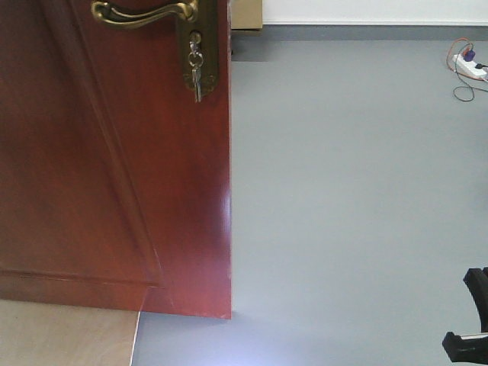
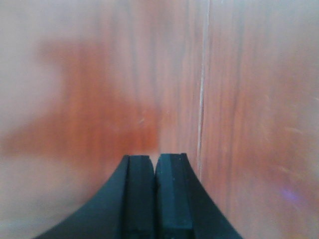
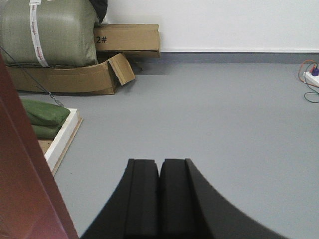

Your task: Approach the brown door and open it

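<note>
Left end effector (image 2: pixel 154 159) is closed and empty, facing the brown door (image 2: pixel 99 99) close up, its grain running vertically. Right wrist view: right end effector (image 3: pixel 159 163) closed too, door edge at far left. Front view: I see the door upright on the left, glossy reddish-brown, brass lever (image 1: pixel 145 14) pointing left, keys (image 1: pixel 197 76) hanging below.

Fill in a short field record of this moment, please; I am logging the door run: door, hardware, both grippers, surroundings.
door: brown door, glossy, free edge in view with grey floor beside it
hardware: brass lever handle; keys hanging from the lock plate
left gripper: shut, close to the door's wood
right gripper: shut, holding nothing, facing the floor, door edge at its left
beyond: cardboard boxes, green sack, power strip
</note>
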Motion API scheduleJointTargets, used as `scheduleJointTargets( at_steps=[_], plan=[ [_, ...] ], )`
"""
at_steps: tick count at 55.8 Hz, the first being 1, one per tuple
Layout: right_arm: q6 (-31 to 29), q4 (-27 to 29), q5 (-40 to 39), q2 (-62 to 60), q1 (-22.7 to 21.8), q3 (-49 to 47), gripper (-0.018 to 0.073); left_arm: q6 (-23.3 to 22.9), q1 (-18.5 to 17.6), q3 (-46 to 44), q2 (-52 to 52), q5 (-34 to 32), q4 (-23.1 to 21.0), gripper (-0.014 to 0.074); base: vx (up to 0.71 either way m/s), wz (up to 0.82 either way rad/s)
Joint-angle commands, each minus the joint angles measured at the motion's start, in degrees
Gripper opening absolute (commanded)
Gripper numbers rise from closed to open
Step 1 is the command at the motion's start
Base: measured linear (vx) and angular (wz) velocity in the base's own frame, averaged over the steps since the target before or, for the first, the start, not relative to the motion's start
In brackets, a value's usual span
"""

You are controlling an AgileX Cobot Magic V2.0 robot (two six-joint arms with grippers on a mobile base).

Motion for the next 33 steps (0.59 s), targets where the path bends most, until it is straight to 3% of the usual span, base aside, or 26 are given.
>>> scheduleJointTargets(
  at_steps=[1,33],
  plan=[
    [-0.4,-0.2,-4.5,-0.3,0.1,0.2,0.0,-0.2,-0.2,-1.5,-1.4,0.3,-3.8,0.0067,0.05,0.07],
    [-0.4,-0.2,-4.5,-0.3,0.1,0.2,0.0,-0.1,-0.2,-1.5,-1.4,0.3,-3.8,0.0067,0.01,0.01]
  ],
)
